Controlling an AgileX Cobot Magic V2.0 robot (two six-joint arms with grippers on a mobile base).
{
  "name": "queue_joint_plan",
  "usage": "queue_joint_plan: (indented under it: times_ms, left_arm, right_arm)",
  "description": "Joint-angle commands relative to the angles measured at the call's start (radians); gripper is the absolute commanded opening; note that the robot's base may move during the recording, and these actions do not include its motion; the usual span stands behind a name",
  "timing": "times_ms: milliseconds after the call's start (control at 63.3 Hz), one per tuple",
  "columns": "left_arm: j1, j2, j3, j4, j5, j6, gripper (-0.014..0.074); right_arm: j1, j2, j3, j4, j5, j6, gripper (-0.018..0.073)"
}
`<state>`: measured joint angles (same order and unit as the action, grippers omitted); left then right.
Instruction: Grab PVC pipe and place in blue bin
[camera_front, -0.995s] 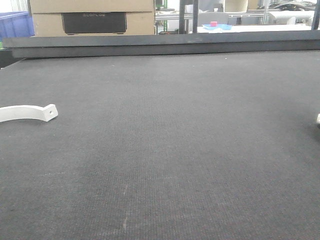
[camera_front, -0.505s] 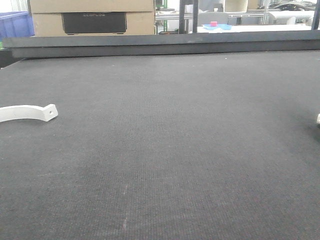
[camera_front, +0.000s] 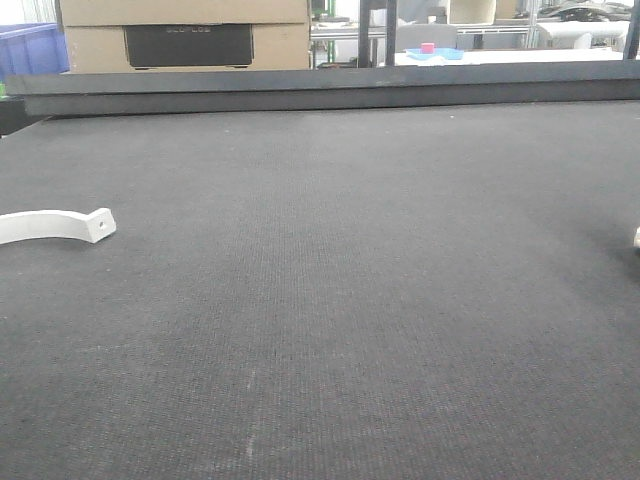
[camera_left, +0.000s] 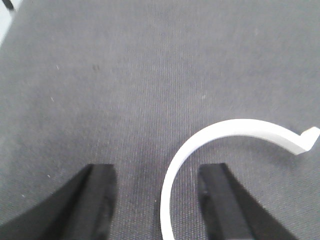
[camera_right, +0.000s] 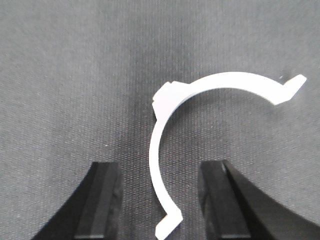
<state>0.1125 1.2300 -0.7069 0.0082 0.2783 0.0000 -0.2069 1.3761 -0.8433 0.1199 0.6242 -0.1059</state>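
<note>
1. In the left wrist view, the left tool (camera_left: 157, 172) has its two dark fingers (camera_left: 100, 200) spread well apart and grips nothing. The PVC pipe (camera_left: 240, 126) lies flat on the dark grey surface (camera_left: 125, 75). One leg of its arc runs down between the fingers and leaves the frame at the bottom edge. That leg lies nearer the finger on the right of the frame; whether it touches that finger cannot be told.
2. The rest of the arc sweeps up past the fingertips and over to the right. It ends in a small out-turned tab at the right edge of the frame.
3. The pipe is a thin, plain white strip bent into an open C.
4. In the front view the pipe sits at the left edge at mid height, partly cut off by the frame. Its squared-off end points right and has a small dark hole (camera_front: 101, 228). Neither tool shows in this view.
5. In the right wrist view, the right tool (camera_right: 161, 170) is also spread open and empty. A second white curved piece (camera_right: 225, 82) lies ahead of it, with one limb reaching down between its fingers. Whether this is one part or two overlapping cannot be told.
6. The blue bin (camera_front: 30, 48) stands in the upper left corner of the front view, beyond the far edge of the surface. It is beside a cardboard box (camera_front: 180, 12) and well apart from the pipe.
</note>
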Motion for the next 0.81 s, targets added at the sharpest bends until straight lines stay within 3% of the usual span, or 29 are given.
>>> queue_joint_plan:
  times_ms: [0, 537, 790]
  left_arm:
    - [-0.006, 0.029, -0.009, -0.008, -0.028, 0.0, 0.0319]
    - [-0.006, 0.132, -0.009, -0.008, -0.086, 0.0, 0.0319]
    - [-0.006, 0.132, -0.009, -0.008, -0.094, 0.0, 0.0319]
  right_arm:
    - [0.001, 0.023, -0.006, -0.009, -0.02, -0.002, 0.0244]
    - [0.001, 0.165, -0.006, -0.019, -0.1, -0.009, 0.024]
    - [0.006, 0.187, -0.006, -0.019, -0.126, -0.009, 0.0055]
